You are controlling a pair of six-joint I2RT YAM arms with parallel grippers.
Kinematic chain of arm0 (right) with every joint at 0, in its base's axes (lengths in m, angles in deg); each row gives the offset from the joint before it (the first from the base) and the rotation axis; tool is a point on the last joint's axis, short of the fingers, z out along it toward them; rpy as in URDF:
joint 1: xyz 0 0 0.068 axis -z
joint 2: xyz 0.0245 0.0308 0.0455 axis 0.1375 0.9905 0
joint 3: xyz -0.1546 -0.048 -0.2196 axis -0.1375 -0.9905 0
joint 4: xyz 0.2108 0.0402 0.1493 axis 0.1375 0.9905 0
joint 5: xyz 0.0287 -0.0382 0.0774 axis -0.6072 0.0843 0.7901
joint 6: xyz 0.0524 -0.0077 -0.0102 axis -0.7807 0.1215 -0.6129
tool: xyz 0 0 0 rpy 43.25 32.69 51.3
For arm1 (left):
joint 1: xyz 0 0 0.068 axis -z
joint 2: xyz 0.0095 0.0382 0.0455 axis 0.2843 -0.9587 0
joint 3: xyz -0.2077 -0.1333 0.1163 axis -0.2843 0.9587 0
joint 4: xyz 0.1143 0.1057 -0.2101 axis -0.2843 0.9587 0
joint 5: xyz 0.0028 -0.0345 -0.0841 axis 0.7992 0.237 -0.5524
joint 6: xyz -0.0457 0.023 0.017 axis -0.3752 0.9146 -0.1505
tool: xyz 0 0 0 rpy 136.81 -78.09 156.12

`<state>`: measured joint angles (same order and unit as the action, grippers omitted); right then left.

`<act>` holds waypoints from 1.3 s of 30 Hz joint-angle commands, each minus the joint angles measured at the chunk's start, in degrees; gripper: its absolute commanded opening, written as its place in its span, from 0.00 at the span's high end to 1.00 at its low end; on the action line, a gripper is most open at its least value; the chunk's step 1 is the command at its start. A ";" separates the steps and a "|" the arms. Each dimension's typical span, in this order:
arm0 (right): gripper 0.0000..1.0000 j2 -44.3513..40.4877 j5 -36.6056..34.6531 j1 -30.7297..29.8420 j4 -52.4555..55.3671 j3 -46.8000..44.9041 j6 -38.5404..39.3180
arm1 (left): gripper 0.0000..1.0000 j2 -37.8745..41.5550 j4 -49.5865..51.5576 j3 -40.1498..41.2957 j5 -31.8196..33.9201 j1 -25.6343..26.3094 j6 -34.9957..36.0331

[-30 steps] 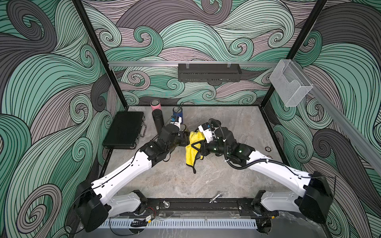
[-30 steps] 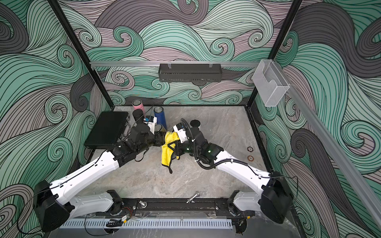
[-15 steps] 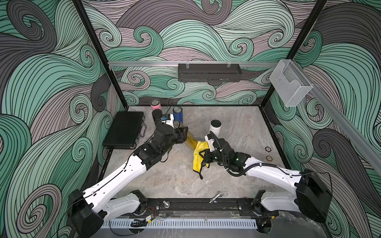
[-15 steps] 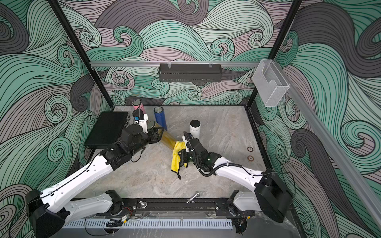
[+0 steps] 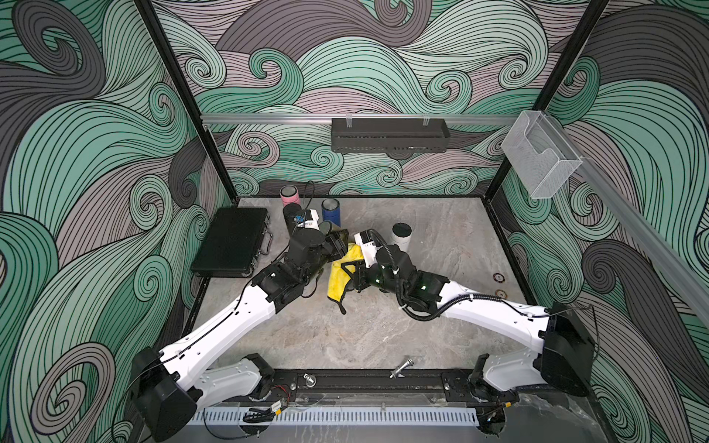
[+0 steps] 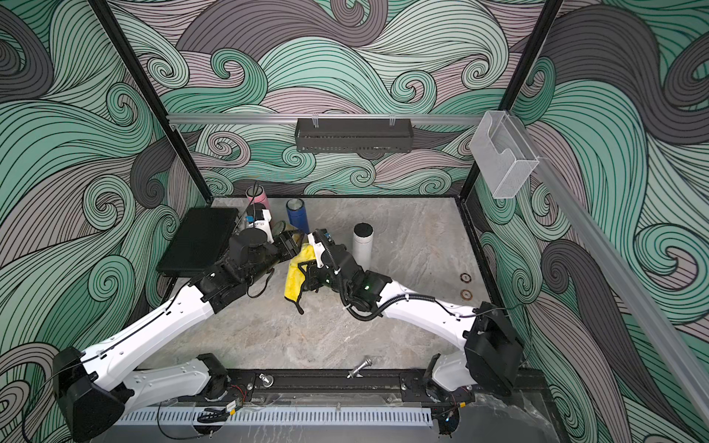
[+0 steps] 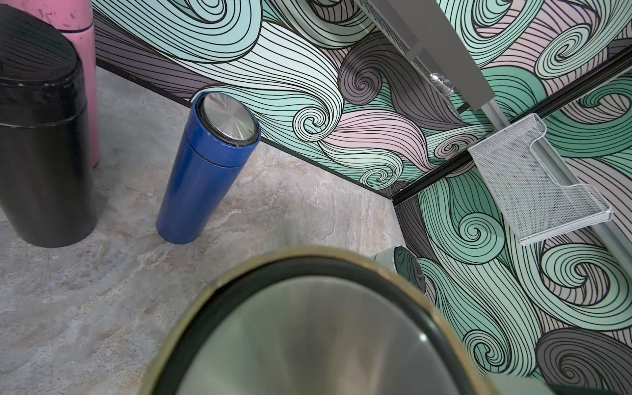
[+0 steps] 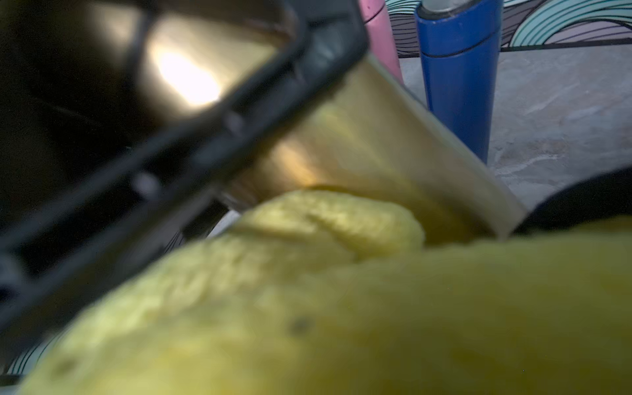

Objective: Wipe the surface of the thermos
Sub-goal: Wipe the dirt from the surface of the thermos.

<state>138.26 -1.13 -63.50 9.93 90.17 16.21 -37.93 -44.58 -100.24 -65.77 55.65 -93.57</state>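
A gold thermos [image 5: 341, 234] with a steel lid [image 7: 318, 335] hangs tilted above the table, and my left gripper [image 5: 337, 246] is shut on its upper part. Its gold body [image 8: 376, 136] fills the right wrist view, crossed by a black left finger [image 8: 205, 136]. My right gripper [image 5: 355, 270] is shut on a yellow cloth [image 5: 337, 278], which presses against the thermos's lower side [image 6: 296, 234]. The cloth [image 8: 342, 307] hides the right jaws, and its loose end hangs toward the table [image 6: 293, 291].
Blue [image 5: 330, 211], black [image 5: 292, 214] and pink [image 5: 288, 195] thermoses stand at the back behind the left gripper. A white one [image 5: 401, 236] stands just behind the right wrist. A black case [image 5: 232, 241] lies at the left. A bolt [image 5: 401, 368] lies near the front rail.
Half a second ago the right gripper and cloth had slid down the thermos, away from the left gripper. Now they are back up close against it.
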 commanded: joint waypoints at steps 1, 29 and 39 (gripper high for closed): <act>1.00 -0.54 -7.76 0.44 2.67 -4.19 -3.16 | 1.00 2.79 -4.79 -2.46 -2.86 0.94 -1.88; 1.00 -2.30 -28.50 -6.62 -16.74 -10.99 8.84 | 1.00 3.64 -2.23 -3.29 -0.88 0.94 -14.95; 1.00 -11.65 -26.46 -6.49 -7.25 -10.91 7.02 | 1.00 6.68 -1.91 -1.09 0.28 0.50 -7.97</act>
<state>127.94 -27.70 -70.30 1.71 76.95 23.16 -32.97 -44.02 -101.26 -65.42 55.80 -105.79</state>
